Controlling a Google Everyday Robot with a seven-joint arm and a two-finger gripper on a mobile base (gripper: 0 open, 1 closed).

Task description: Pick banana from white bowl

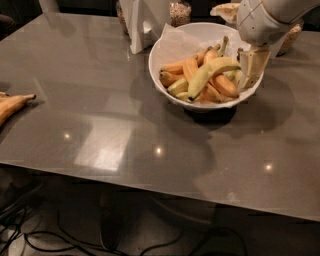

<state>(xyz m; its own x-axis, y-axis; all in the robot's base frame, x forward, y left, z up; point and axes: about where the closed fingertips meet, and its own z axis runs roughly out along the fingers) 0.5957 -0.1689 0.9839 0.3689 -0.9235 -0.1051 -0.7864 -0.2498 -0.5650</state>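
Toward the counter's far edge, right of centre: a large round deep glossy white bowl (pixel 154 65) stands here, lined with crumpled white paper (pixel 176 36) that rises above its far-left rim.
Banana: your target is the longest curved pale greenish-yellow banana (pixel 210 73). It is smooth-skinned and lies on top of the heap inside the bowl.
Banana's axis: it runs on a diagonal. One end sits low, pointing toward the counter's near left corner. The other sits higher, toward the right edge, and ends at your gripper. The arch bows toward the far left corner.
Heap: shorter orange-yellow bananas (pixel 224 86) lie under and beside it, touching it.
Gripper: your cream-coloured gripper (pixel 250 80) hangs from a rounded white arm housing (pixel 260 20). It reaches into the bowl's right side, just inside the rim, at the banana's higher end.
Grip: it is open and has hold of nothing.
Counter: a smooth polished grey counter (pixel 150 165), flat and glossy, with small glints of light.
Left edge: a lone deep-yellow banana with a dark tip (pixel 12 105) lies flat, well apart from the bowl, with its tip toward the right edge.
Far edge: a white upright block (pixel 142 25) stands just beside the bowl's far-left rim. A glass jar of pale grains (pixel 180 12) is near it.
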